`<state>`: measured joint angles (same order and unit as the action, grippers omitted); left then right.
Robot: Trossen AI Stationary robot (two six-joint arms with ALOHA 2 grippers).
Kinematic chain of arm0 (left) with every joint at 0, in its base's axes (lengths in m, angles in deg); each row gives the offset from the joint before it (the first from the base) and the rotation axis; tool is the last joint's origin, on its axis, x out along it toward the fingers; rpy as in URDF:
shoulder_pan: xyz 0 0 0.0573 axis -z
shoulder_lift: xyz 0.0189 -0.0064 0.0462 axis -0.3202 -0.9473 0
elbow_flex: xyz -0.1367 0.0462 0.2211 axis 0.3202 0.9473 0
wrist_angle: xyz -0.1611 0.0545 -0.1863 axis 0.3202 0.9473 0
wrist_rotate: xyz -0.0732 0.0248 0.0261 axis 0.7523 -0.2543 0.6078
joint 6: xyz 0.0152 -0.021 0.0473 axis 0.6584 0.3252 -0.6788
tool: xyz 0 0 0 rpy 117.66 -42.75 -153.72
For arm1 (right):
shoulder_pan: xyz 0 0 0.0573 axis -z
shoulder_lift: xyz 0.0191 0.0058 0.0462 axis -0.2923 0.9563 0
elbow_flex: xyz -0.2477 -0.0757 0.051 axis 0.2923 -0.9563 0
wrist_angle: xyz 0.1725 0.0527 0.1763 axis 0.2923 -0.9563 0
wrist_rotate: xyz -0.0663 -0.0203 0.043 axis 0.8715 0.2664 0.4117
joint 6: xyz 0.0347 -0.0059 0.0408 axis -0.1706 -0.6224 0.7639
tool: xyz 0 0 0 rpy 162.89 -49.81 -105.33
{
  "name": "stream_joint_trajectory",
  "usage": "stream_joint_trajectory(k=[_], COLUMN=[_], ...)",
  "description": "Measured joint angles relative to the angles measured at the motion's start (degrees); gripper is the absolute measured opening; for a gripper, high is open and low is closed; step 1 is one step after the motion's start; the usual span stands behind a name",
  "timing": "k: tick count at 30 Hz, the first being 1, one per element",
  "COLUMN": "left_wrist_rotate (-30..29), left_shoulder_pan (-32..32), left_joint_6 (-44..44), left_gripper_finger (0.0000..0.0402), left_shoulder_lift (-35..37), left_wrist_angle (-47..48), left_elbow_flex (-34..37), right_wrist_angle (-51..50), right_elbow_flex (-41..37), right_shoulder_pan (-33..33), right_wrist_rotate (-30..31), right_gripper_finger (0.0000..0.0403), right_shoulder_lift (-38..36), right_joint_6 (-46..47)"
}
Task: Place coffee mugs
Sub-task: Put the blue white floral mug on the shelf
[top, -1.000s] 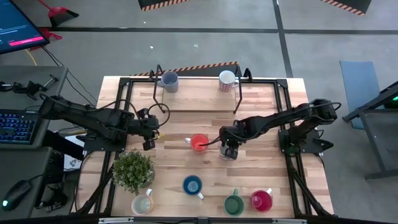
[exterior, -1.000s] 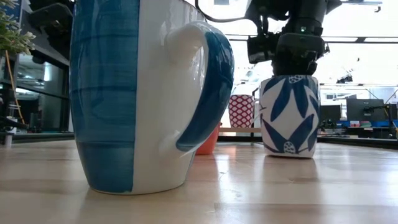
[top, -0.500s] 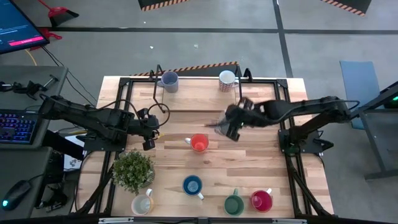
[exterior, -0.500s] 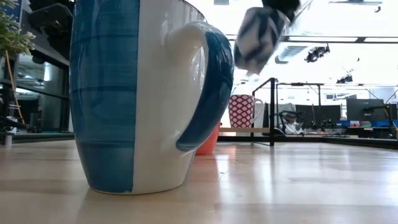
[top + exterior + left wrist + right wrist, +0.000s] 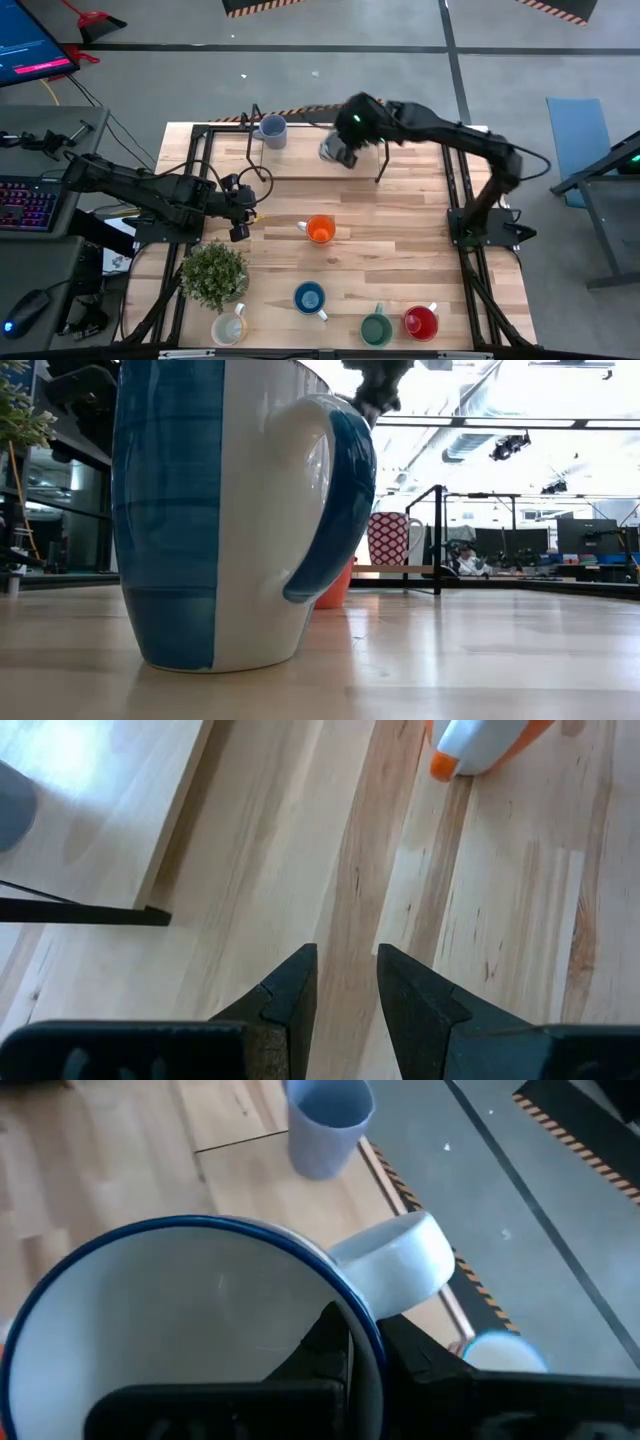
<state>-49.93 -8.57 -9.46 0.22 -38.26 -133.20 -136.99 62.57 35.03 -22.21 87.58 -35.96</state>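
My right gripper (image 5: 346,138) reaches over the far part of the table and is shut on the white mug with the blue pattern (image 5: 333,150). In the right wrist view its blue rim and white inside (image 5: 180,1330) fill the lower left of the picture. The grey-blue mug (image 5: 271,130) stands on its base near the far edge. The orange mug (image 5: 320,230) stands mid-table. Blue (image 5: 309,298), green (image 5: 376,328), red (image 5: 420,322) and cream (image 5: 229,328) mugs stand along the near edge. A red-patterned mug (image 5: 390,538) shows in the low view. My left gripper (image 5: 243,210) waits open, left of the orange mug. My right gripper pinches the patterned mug's wall at the rim (image 5: 362,1318), beside the handle (image 5: 395,1258), with one finger (image 5: 330,1348) inside the mug and the other (image 5: 425,1372) outside. The mug is lifted clear of the table.
A potted plant (image 5: 214,272) stands near the left side. Thin black metal frames (image 5: 385,150) rise from the far part of the table, close to my right gripper. Bare wood lies between the orange mug and the near row.
My right gripper has lifted the patterned mug off the table from beside the orange mug and carried it up and toward the far edge. It now hangs in the air between the grey-blue mug and the black frame. The mug has tilted on the way.
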Motion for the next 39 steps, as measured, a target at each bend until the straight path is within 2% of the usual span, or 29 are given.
stream_joint_trajectory(k=[7, 15, 21, 39], left_wrist_rotate=[0.0, 0.0, 0.0, 0.1], left_shoulder_pan=[0.0, 0.0, 0.0, 0.0], left_joint_6=[0.0, 0.0, -0.4, -2.9], left_gripper_finger=[0.0099, 0.0099, 0.0099, 0.0099], left_shoulder_lift=[0.0, 0.0, 0.0, 0.0], left_wrist_angle=[-0.1, -0.1, -0.1, -0.5], left_elbow_flex=[0.0, 0.0, 0.0, 0.0], right_wrist_angle=[-2.6, -5.3, -13.1, -16.8], right_elbow_flex=[11.6, 23.1, 29.9, 29.0], right_shoulder_pan=[6.0, 9.4, 11.7, 15.4], right_wrist_rotate=[-6.3, -8.1, -10.1, -10.5], right_gripper_finger=[0.0000, 0.0000, 0.0000, 0.0000], right_shoulder_lift=[14.1, 26.6, 33.5, 34.6], right_joint_6=[-5.5, -8.3, -7.8, -5.9])
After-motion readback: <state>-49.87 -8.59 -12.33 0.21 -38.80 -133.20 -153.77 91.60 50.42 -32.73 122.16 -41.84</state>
